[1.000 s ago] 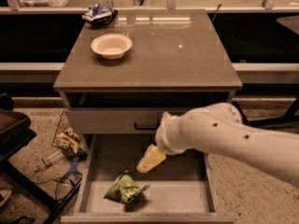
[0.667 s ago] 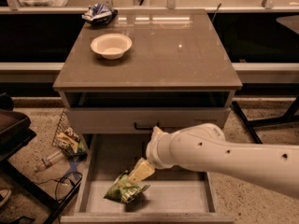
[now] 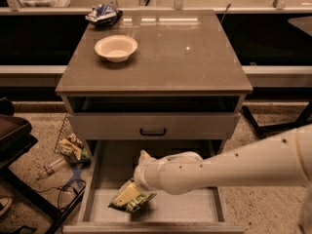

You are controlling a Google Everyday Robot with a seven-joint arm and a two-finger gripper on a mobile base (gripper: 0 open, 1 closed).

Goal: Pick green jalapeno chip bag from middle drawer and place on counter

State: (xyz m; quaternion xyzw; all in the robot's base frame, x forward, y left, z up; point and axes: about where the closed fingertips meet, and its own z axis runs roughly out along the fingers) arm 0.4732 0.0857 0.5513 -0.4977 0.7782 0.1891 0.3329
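The green jalapeno chip bag [image 3: 140,202] lies on the floor of the open middle drawer [image 3: 190,211], at its front left. My gripper [image 3: 127,194] is still above the bag, coming down towards it, at the end of my white arm that reaches in from the right. The arm hides the drawer's middle. The counter [image 3: 170,57] is the glossy grey-brown top of the cabinet above.
A white bowl [image 3: 116,48] and a blue-and-white snack bag [image 3: 102,14] sit at the counter's back left. The closed drawer front with a black handle [image 3: 152,126] is just above the open drawer. A wire basket of snacks [image 3: 70,145] and a bottle [image 3: 48,168] lie on the floor at left.
My arm has moved down and to the left over the drawer, bringing the gripper from up and right of the bag to just above it. The bag has not visibly moved.
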